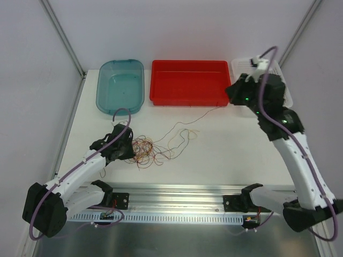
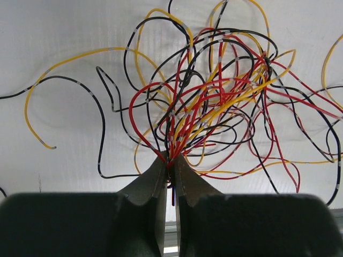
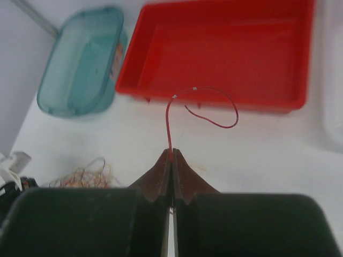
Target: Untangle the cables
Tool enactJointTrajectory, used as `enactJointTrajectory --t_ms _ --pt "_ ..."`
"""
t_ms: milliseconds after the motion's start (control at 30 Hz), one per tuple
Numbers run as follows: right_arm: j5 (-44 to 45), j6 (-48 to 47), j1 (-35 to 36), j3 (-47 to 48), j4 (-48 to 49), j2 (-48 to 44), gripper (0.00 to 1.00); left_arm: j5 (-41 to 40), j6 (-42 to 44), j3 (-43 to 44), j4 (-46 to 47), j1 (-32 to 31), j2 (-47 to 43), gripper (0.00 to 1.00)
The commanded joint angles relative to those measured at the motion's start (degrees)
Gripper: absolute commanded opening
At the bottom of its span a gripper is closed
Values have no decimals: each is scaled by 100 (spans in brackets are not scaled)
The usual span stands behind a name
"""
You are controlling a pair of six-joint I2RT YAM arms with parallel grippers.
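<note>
Clamping a bunch of strands, the left pincer (image 2: 170,159) sat at the near edge of the tangled cables (image 2: 214,101) on the bench (image 1: 230,144), the mass spreading just ahead. The right pincer (image 3: 171,155), well apart, was clenched on one red strand (image 3: 168,120) that ran toward them.

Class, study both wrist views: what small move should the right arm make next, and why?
Probably draw the right gripper a little farther from the tangle. It is shut on a single red wire, while the left gripper is shut on the tangle, anchoring it, so that strand may slide free.
</note>
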Motion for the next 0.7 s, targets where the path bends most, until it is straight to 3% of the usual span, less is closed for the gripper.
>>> enactJointTrajectory --t_ms 0,233,433,600,667 --pt "116 -479 -487 814 -1082 -663 1 -160 -155 -43 52 -46 24 6" --pt "274 -709 -1340 2125 -1786 -1015 1 -362 -357 -16 52 -37 182 6" --pt "415 -683 -1578 2942 -1909 -1025 1 -767 -937 -245 61 -11 253 7" --pt "336 -603 -1596 3915 -1769 -727 1 -828 -1060 -306 52 24 279 17" --pt "327 -612 -1613 4409 -1865 -410 1 -802 -1078 -289 61 42 314 27"
